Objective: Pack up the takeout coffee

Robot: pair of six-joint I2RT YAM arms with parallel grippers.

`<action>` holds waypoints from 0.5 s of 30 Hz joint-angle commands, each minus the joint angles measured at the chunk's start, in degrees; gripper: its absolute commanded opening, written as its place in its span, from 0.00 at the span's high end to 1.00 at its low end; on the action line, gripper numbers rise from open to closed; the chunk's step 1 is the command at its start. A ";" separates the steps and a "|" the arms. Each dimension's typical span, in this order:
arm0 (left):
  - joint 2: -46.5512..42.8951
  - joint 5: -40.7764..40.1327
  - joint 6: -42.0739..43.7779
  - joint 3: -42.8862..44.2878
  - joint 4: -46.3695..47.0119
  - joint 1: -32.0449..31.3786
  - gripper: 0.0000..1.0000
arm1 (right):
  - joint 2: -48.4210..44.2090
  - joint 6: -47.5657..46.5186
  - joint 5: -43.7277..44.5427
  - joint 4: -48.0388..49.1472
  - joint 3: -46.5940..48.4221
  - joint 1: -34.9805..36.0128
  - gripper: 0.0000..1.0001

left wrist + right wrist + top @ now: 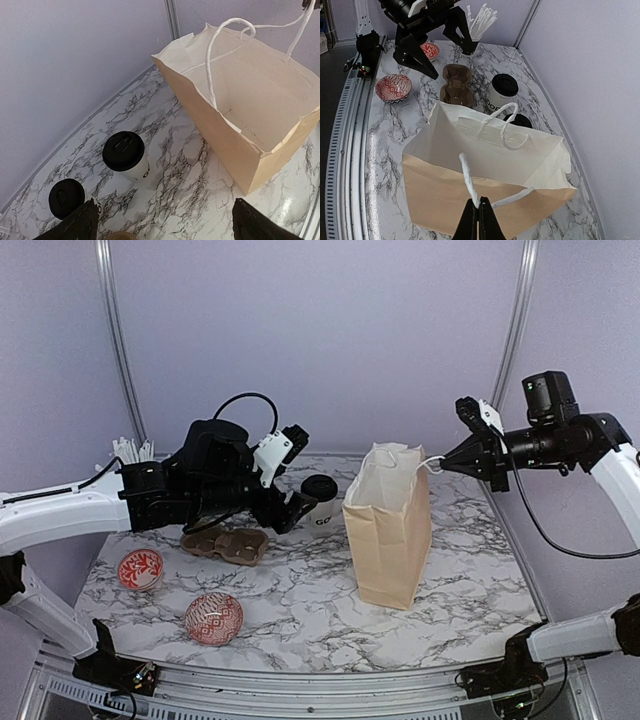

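The tan paper bag [390, 530] stands open on the marble table [300, 630]. Its white handle [467, 175] is pinched between the fully closed fingers of the right gripper [479, 214], and its mouth gapes just below and ahead of them. The left gripper [166, 210] is spread wide with nothing between its fingers [75, 225], and the brown two-cup carrier [225, 543] lies empty just behind and below them. Two lidded white cups stand on the table ahead of the left fingers, outside the carrier: the first cup [125, 155] is further forward, near the bag, and the second cup [66, 197] is just beside the finger at the left of the wrist view.
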 commanded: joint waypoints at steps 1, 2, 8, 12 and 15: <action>-2.19 11.22 -4.15 0.75 1.41 -0.10 0.06 | -1.23 2.07 -1.85 0.49 -0.32 0.48 0.95; -2.06 11.22 -5.74 1.26 2.14 -0.11 0.06 | -1.34 2.14 -2.14 0.45 -0.21 0.48 0.95; 3.54 12.16 -21.95 11.05 -1.31 -0.06 0.16 | -1.46 2.33 -3.05 0.35 0.22 0.48 0.95; 8.45 16.19 -27.16 17.38 -3.37 -0.06 0.26 | -1.61 2.27 -3.67 0.03 0.54 0.48 0.95; 12.06 19.05 -28.33 20.78 -4.34 -0.10 0.28 | -1.63 2.28 -4.73 -0.38 0.77 0.49 0.95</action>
